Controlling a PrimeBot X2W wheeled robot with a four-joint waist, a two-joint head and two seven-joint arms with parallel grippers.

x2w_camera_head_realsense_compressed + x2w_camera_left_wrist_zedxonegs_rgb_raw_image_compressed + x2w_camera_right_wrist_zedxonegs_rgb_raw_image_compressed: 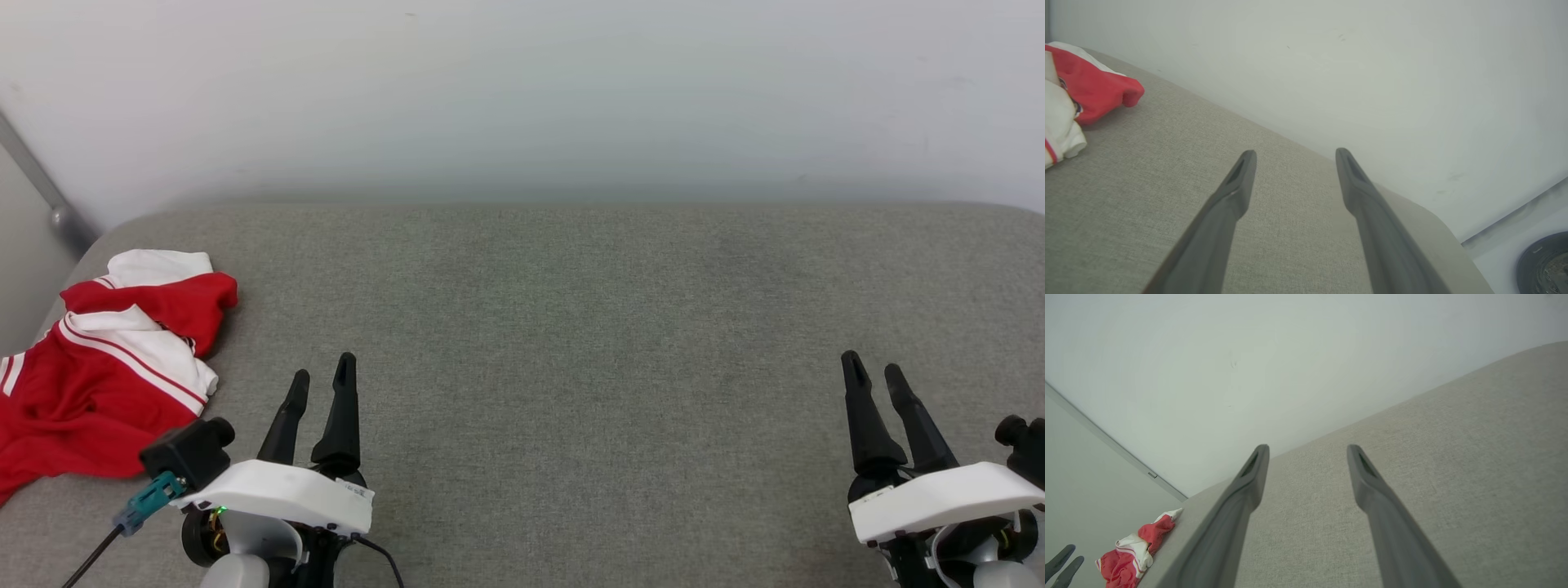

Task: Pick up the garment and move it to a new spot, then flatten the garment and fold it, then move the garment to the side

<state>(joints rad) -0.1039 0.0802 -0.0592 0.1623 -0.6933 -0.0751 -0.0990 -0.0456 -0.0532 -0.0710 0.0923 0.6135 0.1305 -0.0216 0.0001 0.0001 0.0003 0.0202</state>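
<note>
The garment, red with white striped sleeves, lies crumpled at the far left edge of the grey padded surface. It also lies at the left edge of the left wrist view as the garment, and small at the lower left of the right wrist view as the garment. My left gripper hovers just right of it, open and empty, its fingers spread over bare fabric. My right gripper stands open and empty at the lower right, far from the shirt.
A pale wall rises behind the padded surface. A grey metal rail slants down at the upper left. In the left wrist view a dark round base sits on the floor past the surface's corner.
</note>
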